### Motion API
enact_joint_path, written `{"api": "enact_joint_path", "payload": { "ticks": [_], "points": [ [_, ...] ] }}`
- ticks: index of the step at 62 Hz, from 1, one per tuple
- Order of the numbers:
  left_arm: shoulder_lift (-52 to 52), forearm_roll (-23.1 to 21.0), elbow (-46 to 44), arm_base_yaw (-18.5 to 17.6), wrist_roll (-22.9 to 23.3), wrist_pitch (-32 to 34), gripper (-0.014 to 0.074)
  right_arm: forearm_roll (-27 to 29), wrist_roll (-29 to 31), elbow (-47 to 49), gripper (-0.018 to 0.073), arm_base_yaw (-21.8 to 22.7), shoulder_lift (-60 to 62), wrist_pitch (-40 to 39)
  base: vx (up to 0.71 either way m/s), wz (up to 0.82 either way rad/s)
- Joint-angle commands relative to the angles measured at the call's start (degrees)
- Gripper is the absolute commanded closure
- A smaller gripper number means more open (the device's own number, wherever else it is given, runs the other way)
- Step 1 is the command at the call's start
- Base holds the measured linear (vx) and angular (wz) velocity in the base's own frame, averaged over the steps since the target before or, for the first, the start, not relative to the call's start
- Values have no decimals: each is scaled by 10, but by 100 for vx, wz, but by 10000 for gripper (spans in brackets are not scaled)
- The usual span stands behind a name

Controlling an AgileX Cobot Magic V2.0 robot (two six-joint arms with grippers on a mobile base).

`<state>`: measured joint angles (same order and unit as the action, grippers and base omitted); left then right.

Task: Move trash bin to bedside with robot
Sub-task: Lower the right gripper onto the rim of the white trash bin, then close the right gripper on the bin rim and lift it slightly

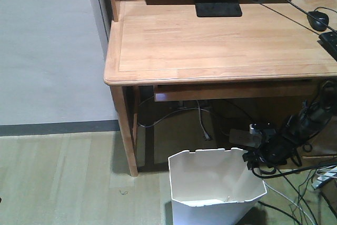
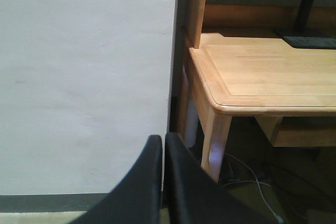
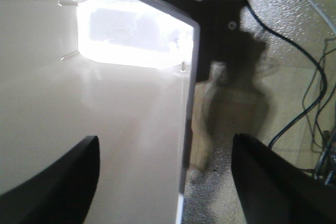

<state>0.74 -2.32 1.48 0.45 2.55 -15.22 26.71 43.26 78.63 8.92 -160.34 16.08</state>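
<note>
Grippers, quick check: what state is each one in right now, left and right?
Left gripper: closed, holding nothing.
Right gripper: open, straddling the trash bin wall, not clamped.

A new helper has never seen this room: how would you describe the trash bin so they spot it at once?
Find the light wooden desk against the pale wall. On the floor before its front edge, right of the front-left leg, stands the trash bin. It is the largest white thing down there, open-topped with faceted sides, beside a tangle of black cables.
</note>
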Motion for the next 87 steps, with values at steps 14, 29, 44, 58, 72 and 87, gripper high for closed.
{"api": "enact_joint_path", "payload": {
  "ticks": [14, 29, 44, 58, 72, 87],
  "points": [
    [8, -2, 7, 0, 3, 40, 602, 1, 4, 85, 48, 2, -57, 30, 0, 0],
    [8, -2, 7, 0, 3, 40, 602, 0, -10, 138, 135, 2, -107, 50, 0, 0],
    [8, -2, 7, 0, 3, 40, 602, 1, -18, 170, 575, 2, -112, 82, 0, 0],
    [8, -2, 7, 0, 3, 40, 602, 91, 88, 169, 569, 25, -78, 139, 0, 0],
    [8, -2, 7, 0, 3, 40, 602, 229, 244, 168, 565, 72, -48, 269, 0, 0],
    [8, -2, 7, 0, 3, 40, 602, 188, 255, 112, 564, 82, 15, 277, 0, 0]
  ]
}}
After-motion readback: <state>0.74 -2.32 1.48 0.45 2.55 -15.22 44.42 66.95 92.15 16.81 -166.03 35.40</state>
